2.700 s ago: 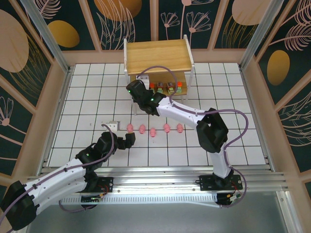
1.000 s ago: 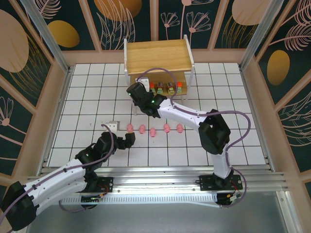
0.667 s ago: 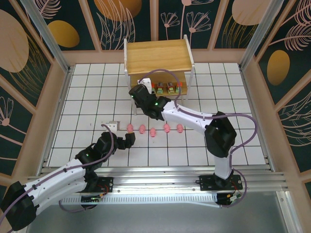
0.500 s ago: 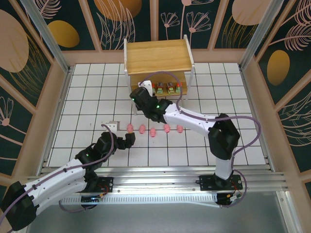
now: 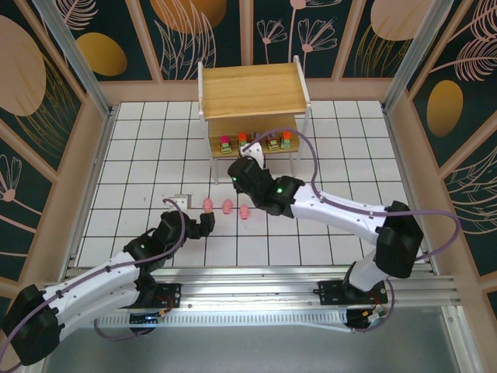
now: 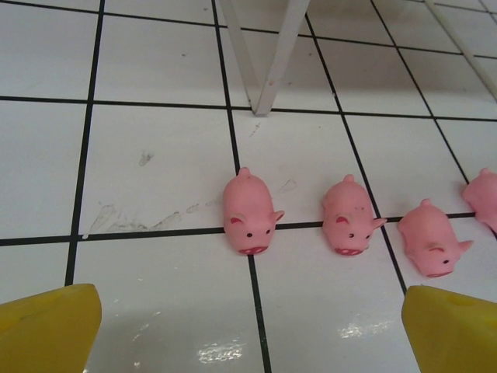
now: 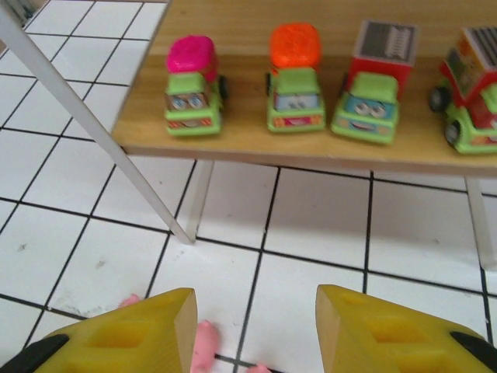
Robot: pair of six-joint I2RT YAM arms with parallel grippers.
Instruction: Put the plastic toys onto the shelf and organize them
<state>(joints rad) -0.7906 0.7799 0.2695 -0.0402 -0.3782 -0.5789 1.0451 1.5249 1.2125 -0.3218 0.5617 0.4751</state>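
Observation:
On the shelf's (image 5: 252, 89) lower board (image 7: 233, 136) stand green plastic toys: a magenta-topped one (image 7: 190, 85) (image 5: 224, 143), two orange-topped ones (image 7: 295, 78) and two red-topped ones (image 7: 371, 85). My right gripper (image 7: 252, 334) (image 5: 239, 165) hovers open and empty just in front of that board. Pink pig toys (image 6: 248, 214) (image 6: 349, 217) (image 6: 431, 241) lie in a row on the tiled floor (image 5: 208, 204). My left gripper (image 6: 252, 334) (image 5: 208, 224) is wide open, low, just short of the leftmost pig.
A thin white shelf leg (image 6: 272, 54) stands just behind the pigs. The right arm (image 5: 326, 206) stretches over the right end of the pig row. A small grey block (image 5: 180, 200) to the left is part of my left gripper. Dark patterned walls stand on three sides of the tiled floor (image 5: 140, 155).
My right gripper has drawn back from under the shelf toward me, and the magenta-topped toy now stands at the left end of the lower board. The left arm has not moved.

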